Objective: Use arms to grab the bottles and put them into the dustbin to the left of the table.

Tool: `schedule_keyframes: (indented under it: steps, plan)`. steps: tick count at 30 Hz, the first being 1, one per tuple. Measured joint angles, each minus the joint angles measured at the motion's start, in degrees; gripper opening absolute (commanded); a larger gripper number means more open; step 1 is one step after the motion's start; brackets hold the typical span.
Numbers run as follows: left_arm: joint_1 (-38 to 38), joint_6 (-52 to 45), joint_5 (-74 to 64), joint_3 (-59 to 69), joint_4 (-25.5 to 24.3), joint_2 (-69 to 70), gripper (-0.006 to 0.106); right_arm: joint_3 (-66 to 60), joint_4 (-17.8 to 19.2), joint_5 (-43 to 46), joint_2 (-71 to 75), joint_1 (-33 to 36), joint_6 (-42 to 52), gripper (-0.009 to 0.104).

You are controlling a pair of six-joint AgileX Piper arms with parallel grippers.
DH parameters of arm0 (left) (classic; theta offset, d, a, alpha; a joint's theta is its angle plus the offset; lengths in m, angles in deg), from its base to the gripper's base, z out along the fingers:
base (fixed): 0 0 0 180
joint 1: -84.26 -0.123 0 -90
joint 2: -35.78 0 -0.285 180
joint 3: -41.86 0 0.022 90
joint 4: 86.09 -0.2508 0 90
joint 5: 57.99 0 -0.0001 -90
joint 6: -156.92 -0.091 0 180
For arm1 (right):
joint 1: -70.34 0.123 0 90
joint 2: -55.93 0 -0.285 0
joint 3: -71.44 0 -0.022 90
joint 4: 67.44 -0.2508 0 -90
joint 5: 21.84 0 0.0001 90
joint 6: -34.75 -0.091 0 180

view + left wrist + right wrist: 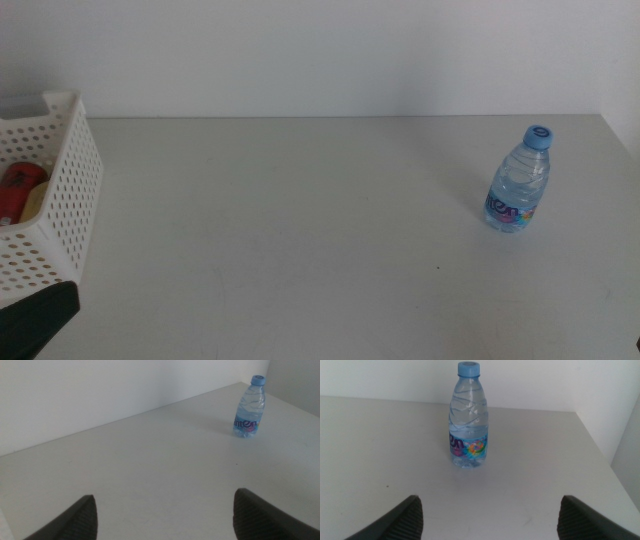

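The table [300,230] carries a white basket [60,200] at its left edge, a red can [18,190] inside. A water bottle [520,180] stands upright near the right edge. The left gripper [162,515] and right gripper [487,517] both hold their jaws wide apart, gripping nothing.

Dark end effector tips only
Left end effector [162,517] and right end effector [490,517] each show two matte black, rounded wedge tips set wide; a dark green-black corner shows in the middle view.
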Motion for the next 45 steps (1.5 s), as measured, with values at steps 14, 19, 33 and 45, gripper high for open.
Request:
schedule_keyframes:
  steps: [14, 19, 33, 45]
  plan:
    - [0.0, 0.0, 0.0, 0.0, 0.0, 0.0, 0.092, 0.0, 0.0, 41.7, -36.9, -0.2, -0.2, 0.073]
    - [0.0, 0.0, 0.0, 0.0, 0.0, 0.0, 0.092, 0.0, 0.0, 59.2, -51.5, -0.2, -0.2, 0.073]
    - [0.0, 0.0, 0.0, 0.0, 0.0, 0.0, 0.092, 10.7, 0.3, 78.8, -82.3, -0.2, 2.6, 0.073]
    - [0.0, 0.0, 0.0, 0.0, 0.0, 0.0, 0.092, 28.9, 0.3, 79.2, -103.8, -0.2, 2.8, 0.073]
